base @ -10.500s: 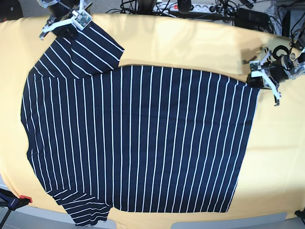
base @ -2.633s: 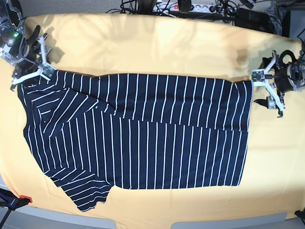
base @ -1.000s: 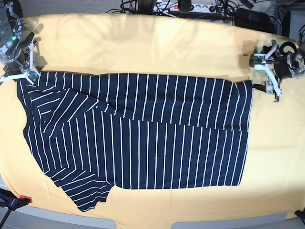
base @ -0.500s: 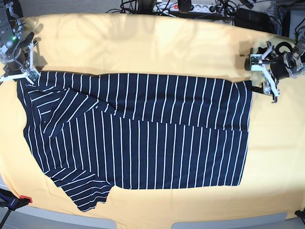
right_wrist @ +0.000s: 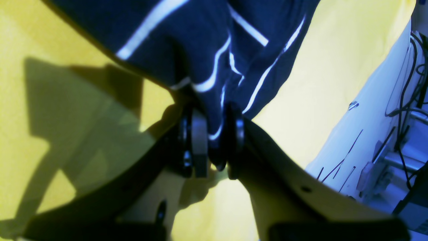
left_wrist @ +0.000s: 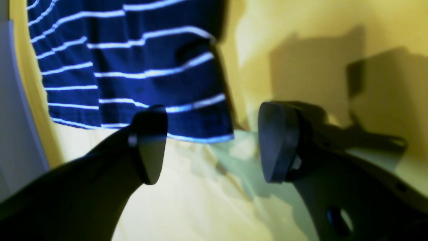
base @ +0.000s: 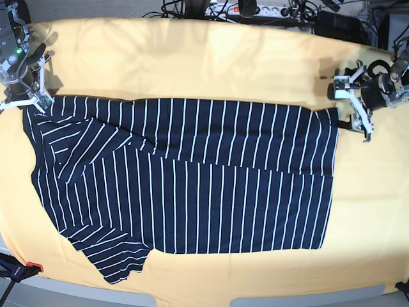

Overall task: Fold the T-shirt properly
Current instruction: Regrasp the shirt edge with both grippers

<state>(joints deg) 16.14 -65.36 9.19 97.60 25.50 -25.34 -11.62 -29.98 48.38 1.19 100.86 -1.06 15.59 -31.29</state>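
Navy cloth with thin white stripes, the T-shirt [base: 185, 185] lies flat across the middle of the yellow cloth [base: 211, 64] that covers the table, with its far long side already turned over toward you so a doubled band runs along the back. You can see why the right gripper [right_wrist: 214, 140] sits at the shirt's far corner on the left of the base view: its fingers are pinched narrow on a bunched bit of striped fabric, which keeps that corner pinned while the fold settles. The left gripper [left_wrist: 210, 144] stands with its fingers wide apart and nothing between them, just off the hem corner on the opposite end; from its wrist view the hem edge lies right beside one fingertip, so it looks either freshly let go or lined up for a new pinch. One sleeve [base: 118, 259] sticks out at the near edge and is not yet tucked. You have bare yellow room behind the shirt and off both ends, but the near hem runs close to the table's front edge, so fold away from it.
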